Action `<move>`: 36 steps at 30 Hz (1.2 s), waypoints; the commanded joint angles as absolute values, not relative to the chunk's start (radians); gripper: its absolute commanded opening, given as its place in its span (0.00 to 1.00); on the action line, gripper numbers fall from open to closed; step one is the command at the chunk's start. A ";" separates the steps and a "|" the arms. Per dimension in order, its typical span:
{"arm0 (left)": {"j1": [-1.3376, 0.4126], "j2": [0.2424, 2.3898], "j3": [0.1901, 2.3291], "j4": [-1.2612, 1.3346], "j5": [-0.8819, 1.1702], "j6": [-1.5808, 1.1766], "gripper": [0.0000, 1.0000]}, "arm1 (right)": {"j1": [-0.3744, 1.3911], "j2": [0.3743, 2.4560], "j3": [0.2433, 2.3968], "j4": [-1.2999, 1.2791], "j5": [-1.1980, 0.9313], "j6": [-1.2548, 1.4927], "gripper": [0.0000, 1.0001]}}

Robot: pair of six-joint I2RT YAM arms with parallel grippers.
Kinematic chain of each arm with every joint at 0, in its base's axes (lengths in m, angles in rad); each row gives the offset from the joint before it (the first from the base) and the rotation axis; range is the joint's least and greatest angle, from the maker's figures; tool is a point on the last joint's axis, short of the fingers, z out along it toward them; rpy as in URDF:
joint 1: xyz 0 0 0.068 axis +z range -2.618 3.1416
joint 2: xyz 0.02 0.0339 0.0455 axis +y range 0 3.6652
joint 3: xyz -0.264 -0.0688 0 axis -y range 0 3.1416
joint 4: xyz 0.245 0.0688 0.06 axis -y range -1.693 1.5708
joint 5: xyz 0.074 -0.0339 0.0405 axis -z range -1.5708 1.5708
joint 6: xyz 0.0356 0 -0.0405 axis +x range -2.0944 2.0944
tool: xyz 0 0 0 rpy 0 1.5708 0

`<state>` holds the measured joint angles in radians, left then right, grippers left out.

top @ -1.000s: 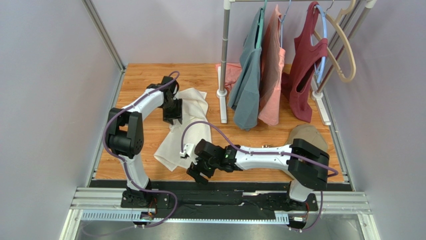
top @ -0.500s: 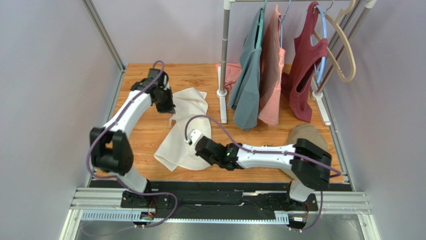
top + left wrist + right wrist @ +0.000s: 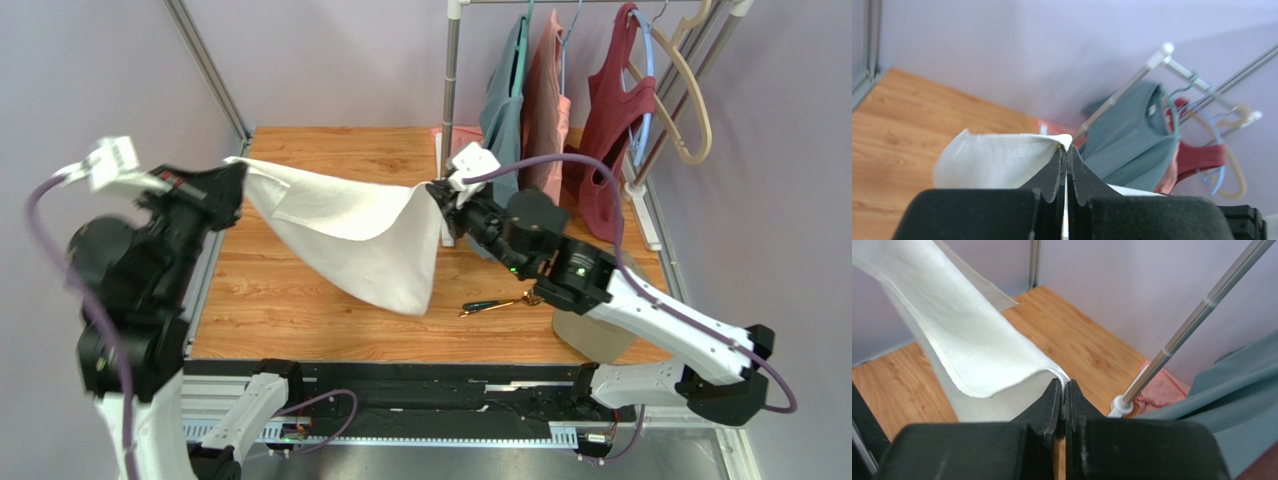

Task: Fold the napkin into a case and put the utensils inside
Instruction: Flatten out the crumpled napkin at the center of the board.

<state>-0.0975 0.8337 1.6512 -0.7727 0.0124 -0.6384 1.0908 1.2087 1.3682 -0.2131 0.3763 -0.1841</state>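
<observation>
The cream napkin (image 3: 350, 230) hangs in the air, stretched between both arms, its lowest corner dangling near the wooden table (image 3: 300, 300). My left gripper (image 3: 238, 166) is shut on its left corner, and the cloth (image 3: 997, 160) folds over the fingertips. My right gripper (image 3: 437, 192) is shut on the right corner, with the napkin (image 3: 967, 350) sweeping away to the left. The utensils (image 3: 497, 303), dark handle and gold head, lie on the table under the right arm, right of the hanging cloth.
A clothes rack (image 3: 450, 100) stands at the back right with teal (image 3: 500, 150), pink and maroon (image 3: 610, 140) garments hanging. Its white foot (image 3: 443, 200) rests on the table beside a pink cloth (image 3: 1162, 390). A tan object (image 3: 600, 335) sits under the right arm.
Both grippers closed on the napkin's corners and raised it off the table, spreading it out in the air. The utensils now show on the bare wood.
</observation>
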 commanded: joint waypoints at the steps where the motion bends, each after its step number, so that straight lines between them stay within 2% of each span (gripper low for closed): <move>1: -0.094 0.692 1.775 -0.819 -0.126 -0.678 0.00 | 1.094 1.089 1.446 -0.245 0.230 -0.247 0.00; 7: -0.094 0.569 1.783 -0.845 -0.164 -0.704 0.00 | 1.095 0.937 1.437 -0.261 0.043 -0.175 0.00; 12: -0.094 0.569 1.692 -0.845 -0.250 -0.729 0.00 | 1.086 0.980 1.427 -0.210 0.139 -0.187 0.00; 15: -0.094 0.615 1.606 -0.830 -0.359 -0.719 0.00 | 0.971 1.124 1.485 -0.200 0.068 -0.125 0.00; 17: -0.094 0.675 1.511 -0.758 -0.423 -0.700 0.00 | 0.852 1.250 1.503 -0.158 -0.064 -0.078 0.00; 22: -0.084 0.872 1.285 -0.554 -0.622 -0.696 0.00 | 0.703 1.561 1.601 -0.012 -0.185 -0.017 0.00; 23: -0.068 0.908 1.252 -0.513 -0.635 -0.698 0.00 | 0.690 1.682 1.627 -0.009 -0.196 -0.024 0.00; 26: -0.006 1.086 1.197 -0.421 -0.560 -0.750 0.00 | 0.654 1.862 1.776 0.008 -0.157 -0.029 0.00; 27: 0.032 1.141 1.192 -0.399 -0.558 -0.752 0.00 | 0.640 1.984 1.878 0.005 -0.140 -0.023 0.00; 29: 0.075 1.305 1.235 -0.431 -0.543 -0.814 0.00 | 0.617 2.102 2.018 -0.069 -0.074 -0.017 0.00; 30: 0.115 1.393 1.249 -0.417 -0.522 -0.808 0.00 | 0.612 2.220 2.151 -0.130 -0.057 -0.015 0.03; 31: 0.138 1.435 1.293 -0.413 -0.465 -0.790 0.00 | 0.606 2.267 2.236 -0.171 -0.043 -0.015 0.26; 32: 0.153 1.475 1.330 -0.429 -0.447 -0.773 0.09 | 0.603 2.314 2.300 -0.210 -0.055 -0.009 0.42; 33: 0.163 1.529 1.412 -0.466 -0.452 -0.764 0.20 | 0.603 2.357 2.350 -0.285 -0.049 -0.006 0.53; 34: 0.164 1.545 1.448 -0.554 -0.474 -0.746 0.43 | 0.607 2.355 2.382 -0.302 -0.029 -0.006 0.67; 36: 0.173 1.560 1.517 -0.592 -0.416 -0.701 0.62 | 0.607 2.332 2.340 -0.305 -0.002 0.029 0.76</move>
